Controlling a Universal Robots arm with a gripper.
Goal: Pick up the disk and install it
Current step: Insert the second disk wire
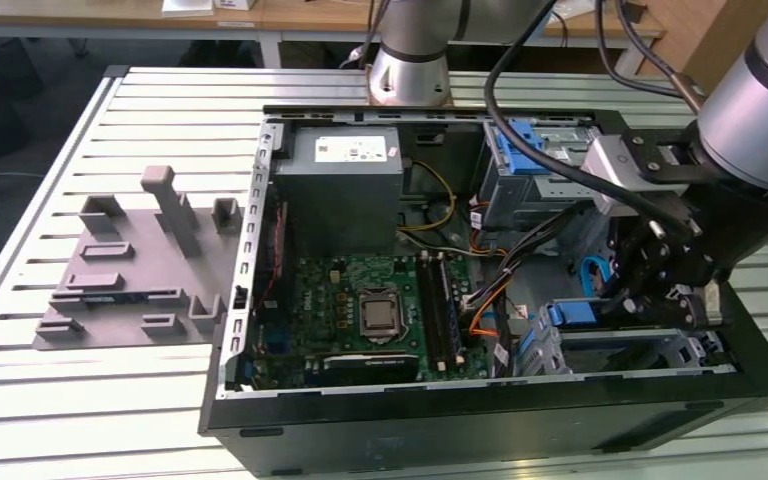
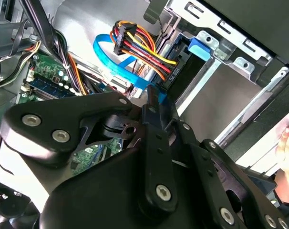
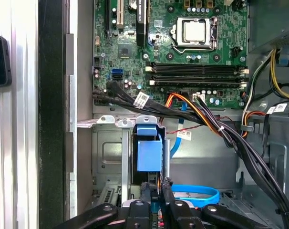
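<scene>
Computer case (image 1: 491, 430): lying open on the slatted table (image 1: 37, 420). Its walls are boxing the arm in, so any wide swing would be risking a knock against the rim.
Drive cage (image 3: 106, 152): sitting in the case corner nearest the gripper. Its metal rails are leaving only a narrow slot, so a tilted disk would be jamming against them rather than sliding home.
Cable bundle (image 3: 221, 129): trailing from the motherboard (image 3: 182, 57) across the cage mouth. It is crowding the open room on that side, and I judge snagging to be the likeliest trouble.
Blue flat cable (image 3: 197, 193): looping just beside the gripper and could be getting caught or pulled.
The disk (image 3: 149, 152): standing edge-on in the cage slot, its blue carrier end facing the first wrist view. Whether it is seating fully cannot be told.
Gripper (image 3: 156, 191): hovering at the disk's end. Whether it is clamping the carrier or standing free cannot be told.
</scene>
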